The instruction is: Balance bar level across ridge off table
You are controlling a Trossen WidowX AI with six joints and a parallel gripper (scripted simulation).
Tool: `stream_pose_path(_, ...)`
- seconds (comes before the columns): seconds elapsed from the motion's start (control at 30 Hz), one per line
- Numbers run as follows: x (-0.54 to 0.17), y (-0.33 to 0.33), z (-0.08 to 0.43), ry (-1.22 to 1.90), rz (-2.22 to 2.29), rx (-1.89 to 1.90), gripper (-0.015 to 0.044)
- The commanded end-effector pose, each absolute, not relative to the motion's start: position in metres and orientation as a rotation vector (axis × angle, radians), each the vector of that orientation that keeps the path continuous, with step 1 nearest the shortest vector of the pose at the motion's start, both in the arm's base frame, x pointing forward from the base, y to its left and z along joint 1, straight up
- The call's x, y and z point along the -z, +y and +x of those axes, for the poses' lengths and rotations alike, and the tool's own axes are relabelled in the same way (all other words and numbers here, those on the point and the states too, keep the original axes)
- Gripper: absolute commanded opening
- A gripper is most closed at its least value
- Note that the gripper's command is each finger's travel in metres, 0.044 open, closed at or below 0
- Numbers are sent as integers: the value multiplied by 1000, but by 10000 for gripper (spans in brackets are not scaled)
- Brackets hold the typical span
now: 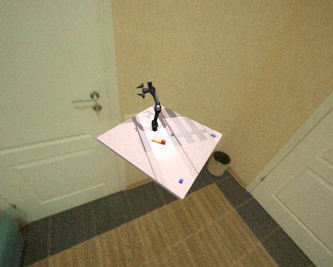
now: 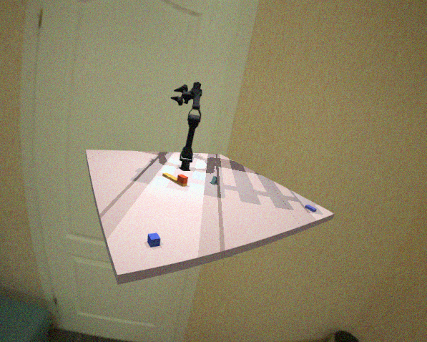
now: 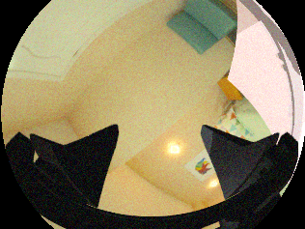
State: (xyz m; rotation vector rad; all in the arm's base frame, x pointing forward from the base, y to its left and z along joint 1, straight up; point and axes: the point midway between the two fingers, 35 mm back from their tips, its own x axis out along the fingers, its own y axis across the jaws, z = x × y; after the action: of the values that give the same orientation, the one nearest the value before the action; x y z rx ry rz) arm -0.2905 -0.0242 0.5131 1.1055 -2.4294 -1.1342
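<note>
The yellow bar point(image 1: 155, 141) point(image 2: 169, 177) lies low at the middle of the table point(image 1: 117, 137) point(image 2: 250, 227), with a red block point(image 1: 163, 142) point(image 2: 182, 179) on one end. Whether it touches the table along its whole length is too small to tell. The small teal ridge point(image 1: 172, 134) point(image 2: 214, 179) stands apart from the bar, to its right in the top and exterior views. Nothing rests on the ridge. My gripper point(image 1: 136, 90) point(image 2: 173, 94) point(image 3: 161, 129) is open and empty, high above the table and far from bar and ridge. Neither shows in the wrist view.
A blue cube point(image 1: 181, 181) point(image 2: 153, 240) sits near the table's near corner. A flat blue block point(image 1: 213, 135) point(image 2: 310, 207) lies near the right corner. The arm's base point(image 1: 154, 125) point(image 2: 185, 164) stands just behind the bar. Shadow bands cross the table.
</note>
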Motion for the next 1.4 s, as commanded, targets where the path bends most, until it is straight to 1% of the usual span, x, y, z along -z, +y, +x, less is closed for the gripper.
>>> stream_pose_path(0.0,-513,-24,-291,-2431,1104,1135,374)
stream_pose_path(0.07,-512,-20,-291,-2444,1091,1138,321)
stream_pose_path(0.1,-511,-18,-292,-2455,1080,1141,315)
stream_pose_path(0.77,-481,73,-301,-2775,723,1261,315)
stream_pose_path(1.37,-459,165,-273,-3088,279,1252,315)
